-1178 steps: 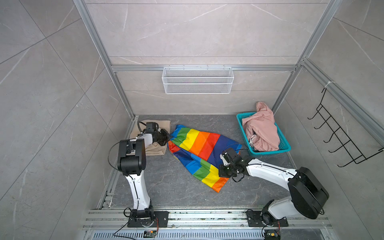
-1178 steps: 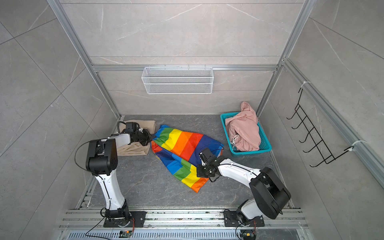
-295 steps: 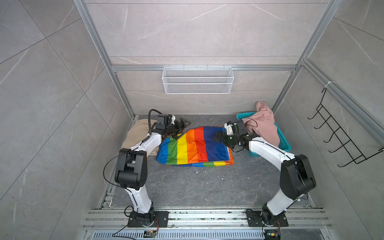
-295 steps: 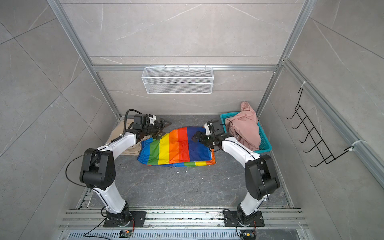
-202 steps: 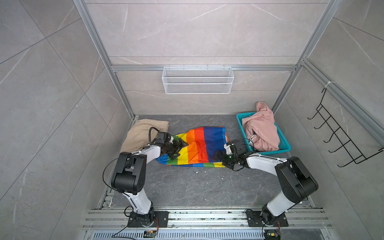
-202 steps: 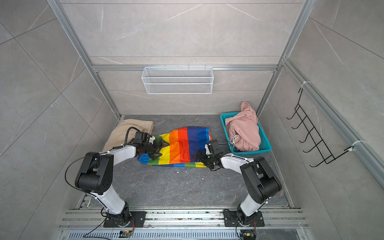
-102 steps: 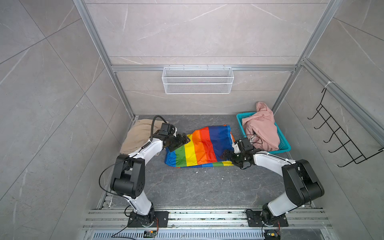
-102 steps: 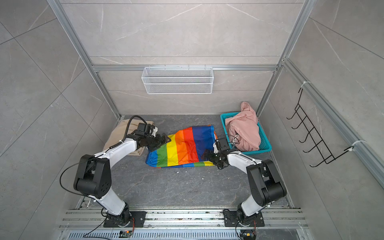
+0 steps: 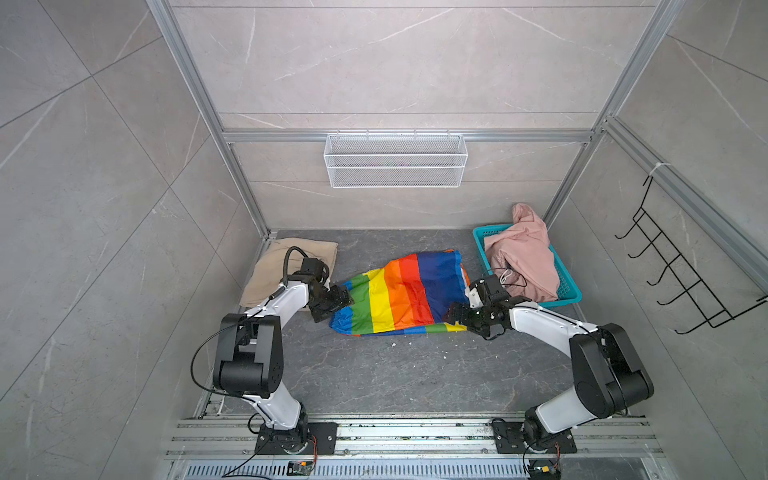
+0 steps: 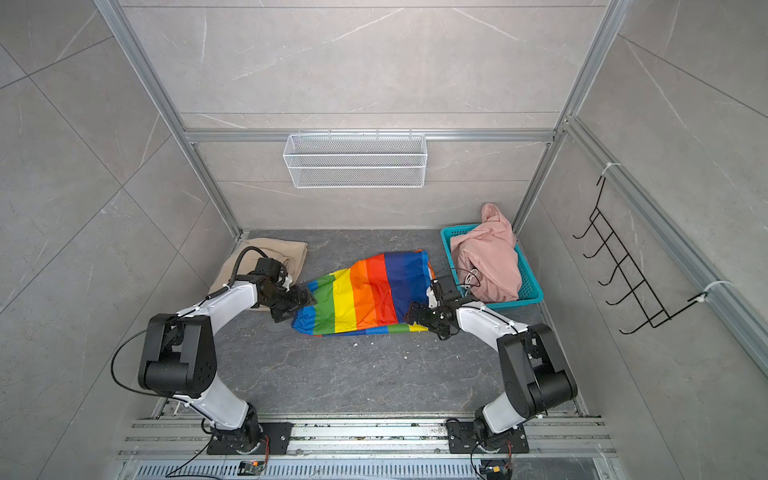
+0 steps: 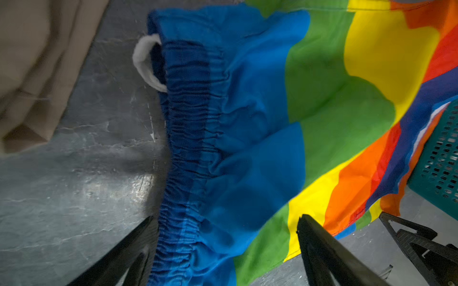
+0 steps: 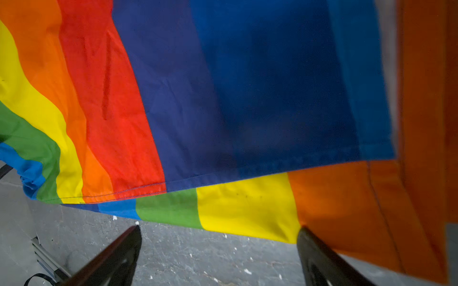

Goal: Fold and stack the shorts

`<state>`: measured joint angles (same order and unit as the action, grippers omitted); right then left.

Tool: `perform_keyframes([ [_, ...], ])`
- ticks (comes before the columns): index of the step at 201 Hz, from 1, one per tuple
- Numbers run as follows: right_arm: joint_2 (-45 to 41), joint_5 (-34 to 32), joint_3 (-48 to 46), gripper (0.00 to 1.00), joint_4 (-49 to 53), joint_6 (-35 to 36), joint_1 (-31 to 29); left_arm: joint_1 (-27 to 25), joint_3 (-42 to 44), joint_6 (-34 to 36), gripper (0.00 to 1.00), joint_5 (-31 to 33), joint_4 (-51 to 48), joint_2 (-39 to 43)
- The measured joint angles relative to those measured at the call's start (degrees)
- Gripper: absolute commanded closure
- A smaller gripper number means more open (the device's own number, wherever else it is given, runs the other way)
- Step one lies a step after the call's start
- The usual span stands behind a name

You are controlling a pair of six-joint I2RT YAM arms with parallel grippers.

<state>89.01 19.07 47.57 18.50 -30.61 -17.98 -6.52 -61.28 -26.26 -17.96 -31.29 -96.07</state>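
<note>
Grey stone floor (image 9: 395,374) runs between tiled walls, with a wire shelf (image 9: 395,166) on the back wall. Rainbow shorts (image 9: 399,295) lie mid-floor in both top views (image 10: 365,291), folded over. A lower layer's stripes show along the near edge. The gathered blue waistband faces the left arm, and a white drawstring (image 11: 145,62) loops out of it.

Beige shorts (image 9: 266,270) lie flat in the back left corner, partly hidden behind the left arm. Pink shorts (image 9: 523,257) sit heaped in a teal basket (image 9: 567,291) at the back right, spilling over its rim.

The left gripper (image 9: 338,305) is low at the waistband end. In its wrist view the fingers (image 11: 312,235) stand wide apart with the waistband running between them, and they are not pinching it.

The right gripper (image 9: 459,320) is low at the near right corner of the rainbow shorts. Its fingers (image 12: 124,247) are also spread, and the hem lies just past their tips, with only floor between them.
</note>
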Motion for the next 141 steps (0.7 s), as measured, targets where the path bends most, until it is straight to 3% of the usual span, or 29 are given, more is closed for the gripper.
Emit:
perform_keyframes([
  [50,0.7,0.7,-1.5,0.01,-0.8,0.1,0.0,0.0,-1.0,0.0,0.12,2.4,-1.2,-5.3],
  [76,1.1,1.1,-1.5,0.01,-2.3,0.2,0.0,-0.3,-2.0,0.1,0.18,3.6,-1.8,-6.3],
  [102,1.4,1.5,-1.5,0.01,-3.4,0.2,0.0,-0.8,-4.0,0.6,0.37,4.3,-2.1,-8.3],
  [123,1.6,1.7,-1.5,0.01,-3.9,0.2,0.0,-1.5,-4.7,1.1,0.64,4.7,-2.1,-9.3],
  [141,1.8,1.8,-1.5,0.01,-4.5,0.2,0.0,-1.9,-5.4,1.9,0.7,5.4,-2.4,-10.1],
])
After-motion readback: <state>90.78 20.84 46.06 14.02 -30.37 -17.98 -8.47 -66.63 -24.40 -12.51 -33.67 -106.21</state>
